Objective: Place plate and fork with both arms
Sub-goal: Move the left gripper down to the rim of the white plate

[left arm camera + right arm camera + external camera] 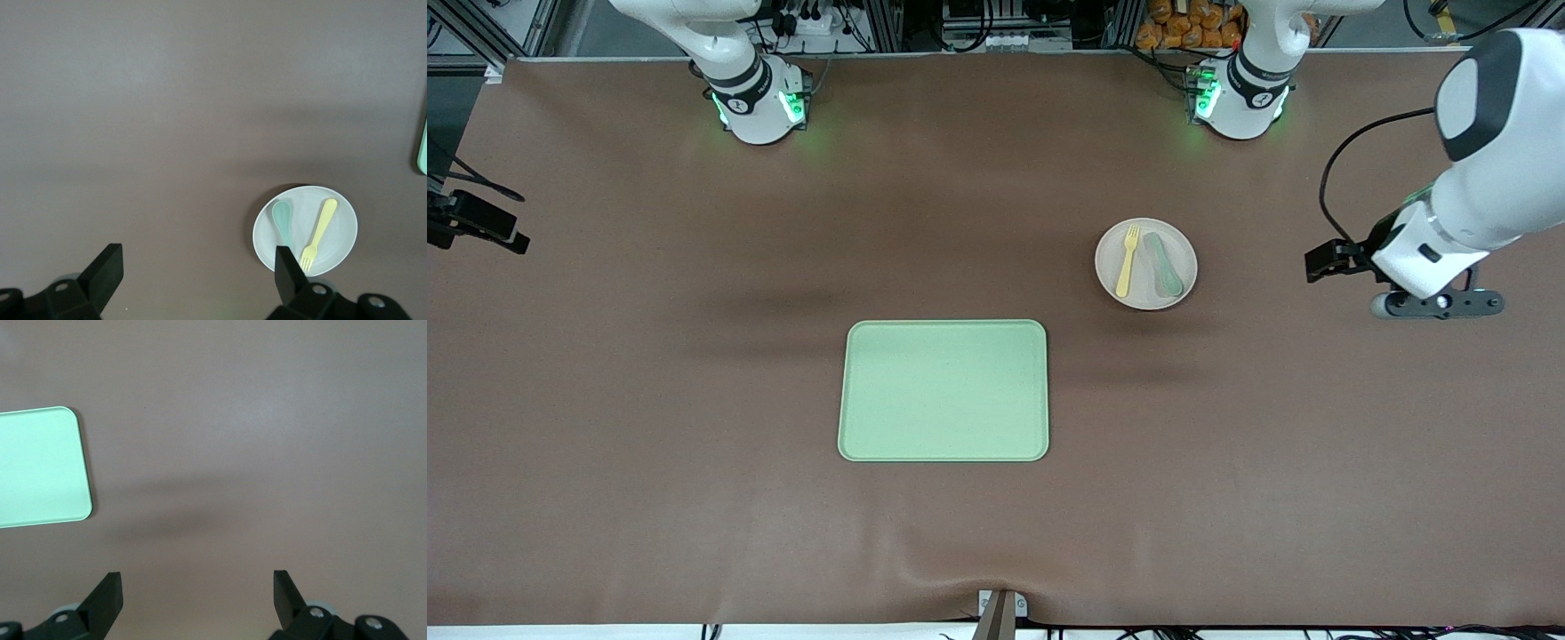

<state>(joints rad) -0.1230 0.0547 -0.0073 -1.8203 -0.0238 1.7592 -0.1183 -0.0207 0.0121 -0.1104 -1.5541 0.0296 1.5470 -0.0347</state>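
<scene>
plate (1145,263) sits on the brown table (649,400), toward the left arm's end and farther from the front camera than the green tray (943,390). on the plate lie the fork (1128,260) and a muted-green spoon (1163,265), side by side, not touching as far as i can tell. tray is bare.

left gripper (197,270): up in the air over bare table at the left arm's end, well apart from the plate; jaws spread wide, nothing between them. its wrist view shows plate, fork and spoon just past one fingertip.

right gripper (197,590): partly cut off at the far left edge of the front view; its own wrist view has it over bare table with a corner of the tray in sight. jaws wide apart, empty.

step in hand (judgement): the very start, nothing grasped, nothing yet on the tray.

next move, as i read it: left arm comes in over the plate, being closest. a rim pinch on a shallow plate needs a low, angled approach, and the loose cutlery could slide if the plate tips. fork is thin and flat, so picking it off calls for a careful close across the handle, without catching the spoon.
</scene>
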